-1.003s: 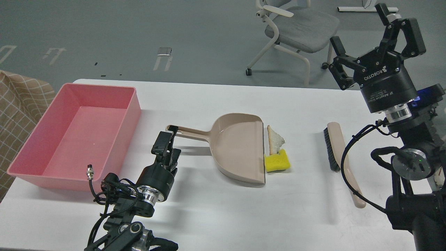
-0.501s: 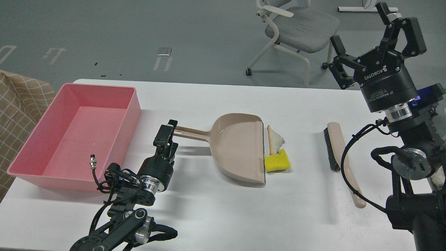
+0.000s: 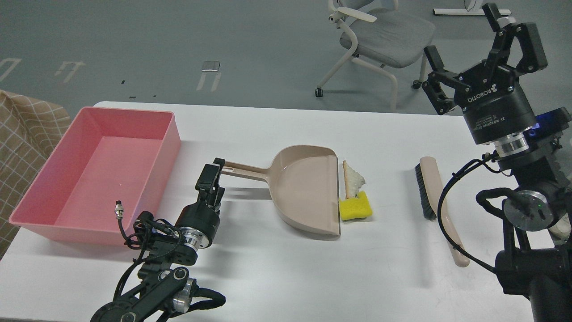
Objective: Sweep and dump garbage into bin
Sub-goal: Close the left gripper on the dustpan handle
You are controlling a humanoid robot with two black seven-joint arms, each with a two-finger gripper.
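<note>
The garbage, a bread slice (image 3: pixel 354 180) and a yellow sponge (image 3: pixel 355 207), lies mid-table against the dustpan (image 3: pixel 306 188) lip, unswept. The pink bin (image 3: pixel 167 147) at the left edge is empty. The left gripper (image 3: pixel 212 179) sits at the handle tip; whether it grips, I cannot tell. The right gripper (image 3: pixel 480 49) hangs spread, empty, above the brush (image 3: pixel 435 201).

The left gripper (image 3: pixel 213 172) is seen dark and end-on at the tip of the dustpan handle (image 3: pixel 245 170), so whether it grips the handle cannot be told. The yellow sponge block (image 3: pixel 355 207) hides the near tip of the bread slice (image 3: pixel 353 180). A black cable (image 3: pixel 447 214) crosses the brush (image 3: pixel 435 203) handle. The office chair (image 3: pixel 380 36) is cut off by the top edge, the checked cloth (image 3: pixel 22 143) by the left edge.
</note>
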